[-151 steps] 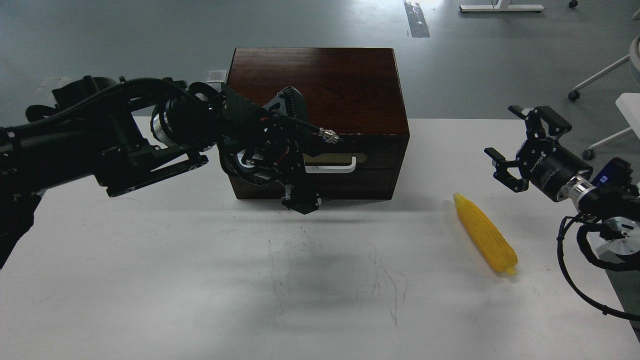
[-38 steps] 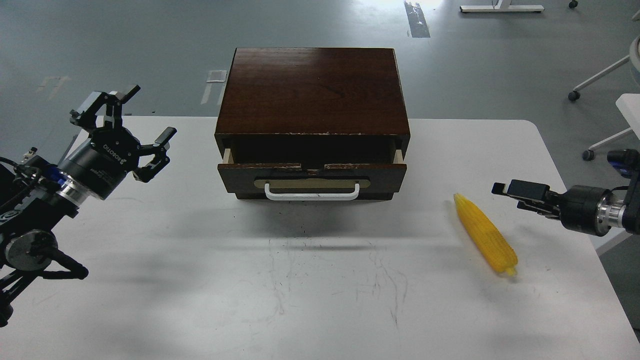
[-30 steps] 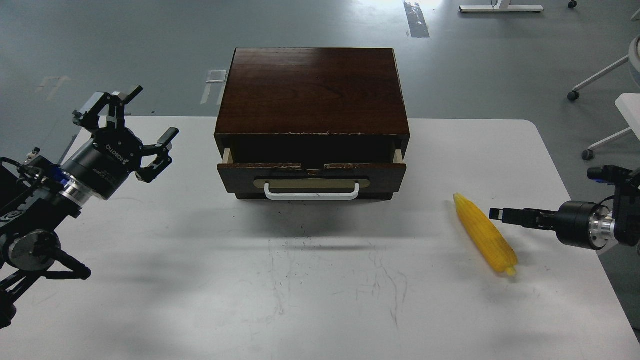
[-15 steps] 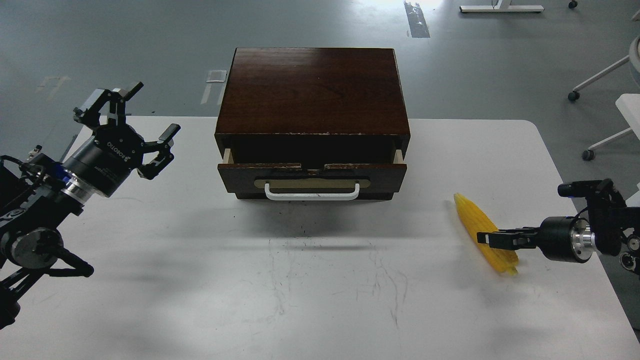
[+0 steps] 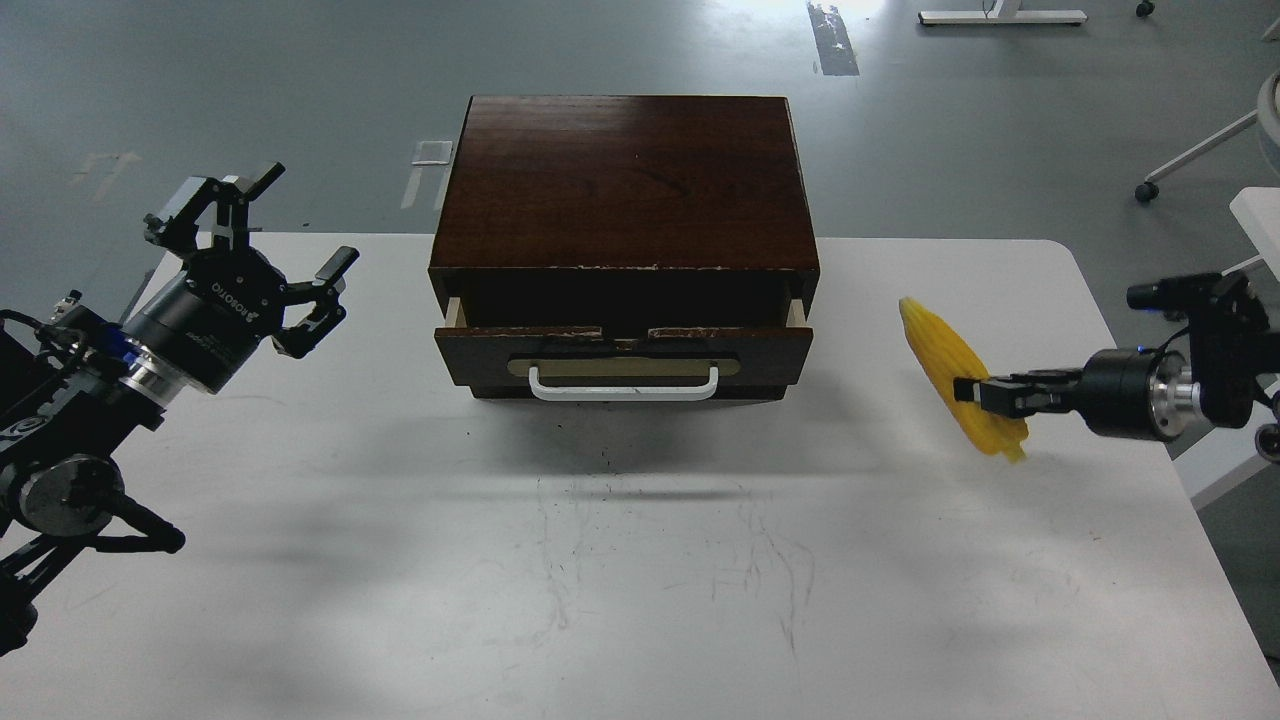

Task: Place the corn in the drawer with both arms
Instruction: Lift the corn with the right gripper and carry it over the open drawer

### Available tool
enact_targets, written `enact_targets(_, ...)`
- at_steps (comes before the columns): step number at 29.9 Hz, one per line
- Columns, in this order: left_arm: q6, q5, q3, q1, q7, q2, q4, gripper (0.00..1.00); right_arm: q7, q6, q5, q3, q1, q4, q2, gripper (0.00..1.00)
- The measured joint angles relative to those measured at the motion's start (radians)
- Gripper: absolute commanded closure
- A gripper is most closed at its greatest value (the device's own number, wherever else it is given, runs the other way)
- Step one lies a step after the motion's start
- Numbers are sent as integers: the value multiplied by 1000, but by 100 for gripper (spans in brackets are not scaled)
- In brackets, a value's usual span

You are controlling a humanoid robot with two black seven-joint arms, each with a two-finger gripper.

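The yellow corn [image 5: 950,360] hangs in the air to the right of the cabinet, tip up and to the left, clear of the table. My right gripper [image 5: 985,392] is shut on the corn near its thick lower end, coming in from the right. The drawer [image 5: 624,355] stands pulled out a little from the dark wooden cabinet [image 5: 625,180], with its white bar handle [image 5: 623,385] in front; its inside is dark. My left gripper [image 5: 255,240] is open and empty, held above the table's left side, well clear of the cabinet.
The white table [image 5: 640,560] runs out to edges on the left and right. Chair legs with castors [image 5: 1185,170] stand on the grey floor at the far right, beyond the table.
The drawer was opened and my left arm drew back to the left. My right gripper came down onto the corn, shut on it and lifted it up off the table.
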Motion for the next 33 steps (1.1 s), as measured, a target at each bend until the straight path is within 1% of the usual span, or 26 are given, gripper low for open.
enact_targets(3,0,0,-2,-1,0,0,-1,1,0,7,1,-13,136,21,0,100)
enact_targets(6,0,0,-2,-1,0,1,-1,1,0,10,0,-79,297,33,36,100)
enact_targets(10,0,0,-12,-2,0,2,-2,1,0,9,-5,-209,483,61,128,100)
enact_targets(12,0,0,-14,-2,0,3,-3,1,0,5,-7,-273,573,76,202,100)
enact_targets(15,0,0,-16,-2,0,6,-6,1,0,0,-23,-332,658,80,301,100)
enact_targets(17,0,0,-16,-2,0,8,-8,1,0,-8,-48,-357,690,80,365,100)
enact_targets(22,0,0,-17,-3,0,12,-10,1,0,-72,-139,-426,730,75,517,100)
enact_targets(28,1,0,-21,-3,0,22,-12,1,0,-146,-237,-476,749,69,616,100)
enact_targets(33,1,-1,-22,-3,0,37,-14,1,0,-164,-260,-494,750,62,666,100)
